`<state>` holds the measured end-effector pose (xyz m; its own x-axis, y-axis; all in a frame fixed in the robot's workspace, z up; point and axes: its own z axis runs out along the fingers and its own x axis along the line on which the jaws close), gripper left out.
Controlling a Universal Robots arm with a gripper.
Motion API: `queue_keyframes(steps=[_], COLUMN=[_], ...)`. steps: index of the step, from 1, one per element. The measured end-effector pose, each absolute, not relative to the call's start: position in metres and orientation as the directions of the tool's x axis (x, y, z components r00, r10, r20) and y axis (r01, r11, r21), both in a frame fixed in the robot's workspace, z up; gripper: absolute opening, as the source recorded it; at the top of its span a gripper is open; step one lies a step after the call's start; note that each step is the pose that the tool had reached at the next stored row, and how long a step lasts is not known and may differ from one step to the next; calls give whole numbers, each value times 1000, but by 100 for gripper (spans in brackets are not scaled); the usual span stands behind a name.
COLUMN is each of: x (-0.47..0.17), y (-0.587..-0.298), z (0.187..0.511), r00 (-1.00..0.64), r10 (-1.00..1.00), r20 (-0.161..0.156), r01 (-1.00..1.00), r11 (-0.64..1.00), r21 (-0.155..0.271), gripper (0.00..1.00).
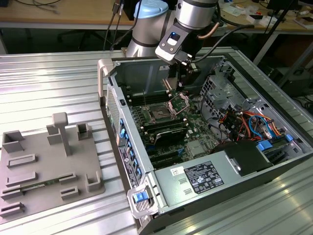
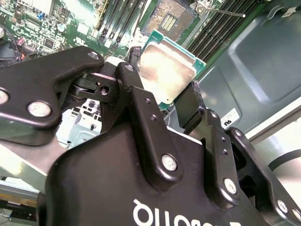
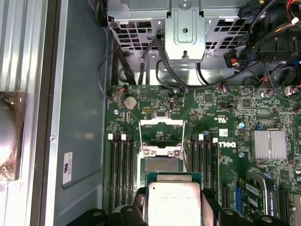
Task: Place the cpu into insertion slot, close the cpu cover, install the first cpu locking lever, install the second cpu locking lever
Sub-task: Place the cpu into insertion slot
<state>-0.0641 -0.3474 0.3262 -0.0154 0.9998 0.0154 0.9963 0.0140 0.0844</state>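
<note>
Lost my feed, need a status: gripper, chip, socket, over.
Gripper shut on chip, held over the board. Socket open, cover raised. Nothing blocking the socket.

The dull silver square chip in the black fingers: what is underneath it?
In the second wrist view, beyond the dull silver square chip lie the green motherboard and the square black socket, uncovered. The chip hides its own underside and the board directly below.

Most print is too small, faint or cropped to read reliably. White label [image 1: 203, 177] on the grey power supply box [image 1: 168, 196], dense small text. White sticker [image 3: 67, 167] on the case wall [image 3: 80, 94]. White DELL logo [image 3: 227, 147] on the motherboard [image 3: 207, 108]. Faint etching on the cpu [image 3: 174, 202] top. Upside-down, cropped white lettering [image 2: 160, 214] on the gripper [image 2: 163, 75] body.
</note>
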Motion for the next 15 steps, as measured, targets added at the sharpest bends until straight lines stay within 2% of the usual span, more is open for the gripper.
queue_keyframes(steps=[15], x=[-64], y=[-338], z=[297], r00=[-16], r10=[1000], r20=[15], r01=[996], r11=[14], r21=[84], gripper=[55])
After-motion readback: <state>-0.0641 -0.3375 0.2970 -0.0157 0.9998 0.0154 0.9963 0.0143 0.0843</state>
